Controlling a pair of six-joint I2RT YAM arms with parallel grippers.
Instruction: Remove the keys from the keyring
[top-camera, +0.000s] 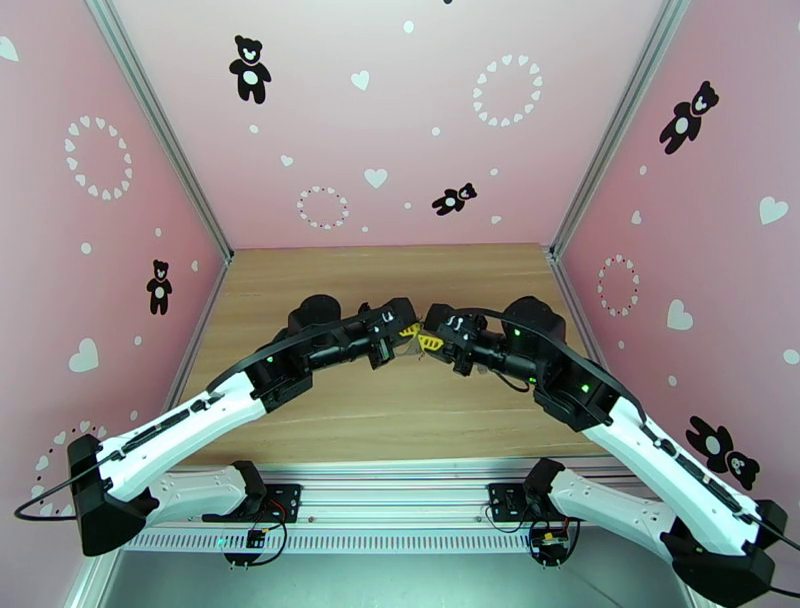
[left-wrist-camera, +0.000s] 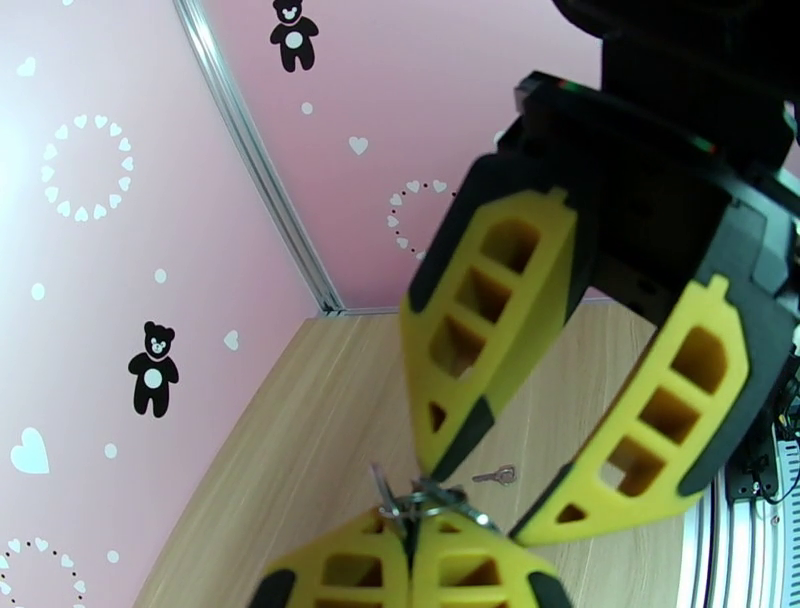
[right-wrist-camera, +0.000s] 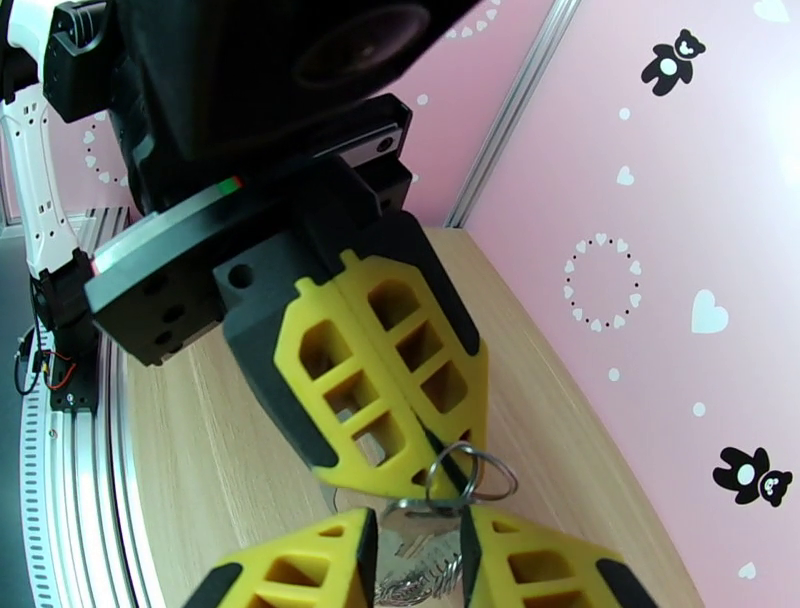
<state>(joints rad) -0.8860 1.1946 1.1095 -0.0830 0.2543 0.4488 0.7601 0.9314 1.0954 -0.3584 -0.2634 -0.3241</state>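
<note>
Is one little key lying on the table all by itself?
Yes, a small key lies loose on the wooden table, off the keyring pinched in the left gripper.

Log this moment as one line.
left gripper: shut on keyring | right gripper: open, at keyring | one key: loose on table

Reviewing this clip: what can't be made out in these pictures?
- Left wrist: most of the keyring, covered by the shut left gripper.
- Right wrist: how many keys hang on it; the metal between the fingers of the right gripper is blurred and cut by the bottom edge.
- Top external: the keyring, too small where both grippers meet.
</note>
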